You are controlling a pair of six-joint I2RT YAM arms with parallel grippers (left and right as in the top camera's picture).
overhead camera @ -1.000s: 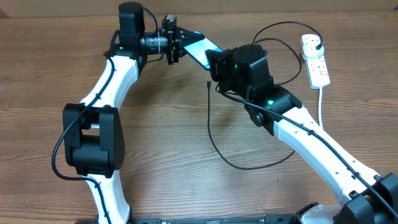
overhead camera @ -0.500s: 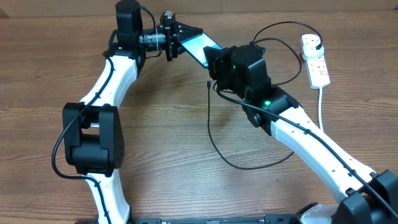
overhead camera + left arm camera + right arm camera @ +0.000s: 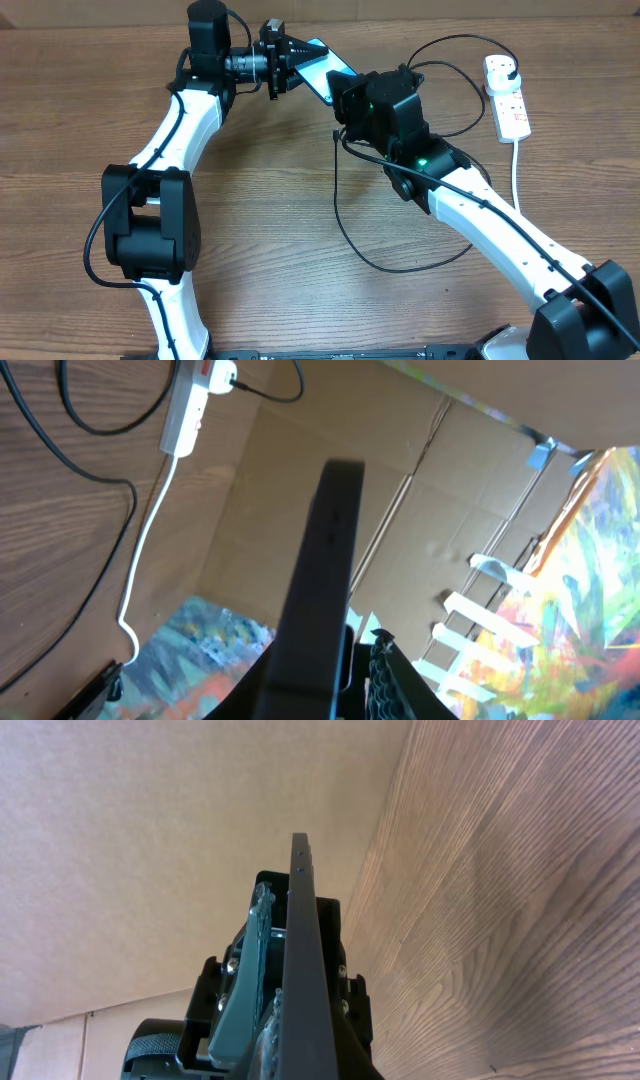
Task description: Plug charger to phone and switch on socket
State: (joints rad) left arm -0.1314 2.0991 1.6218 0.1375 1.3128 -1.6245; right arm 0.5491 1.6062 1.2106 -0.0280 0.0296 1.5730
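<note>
Left gripper point(image 3: 298, 55), jaws part open around one end of the phone point(image 3: 320, 70), is leaving it edge-up, clear of the table point(image 3: 280, 290), probably to present the free end for plugging. Right gripper point(image 3: 348, 98) is sitting at the other end; whether its jaws are apart or gripping cannot be told. The charger point(image 3: 337, 205) is lying slack on the wood, its connector tip beneath the right wrist, not yet in the phone, its other end reaching the socket point(image 3: 508, 100) at back right.
</note>
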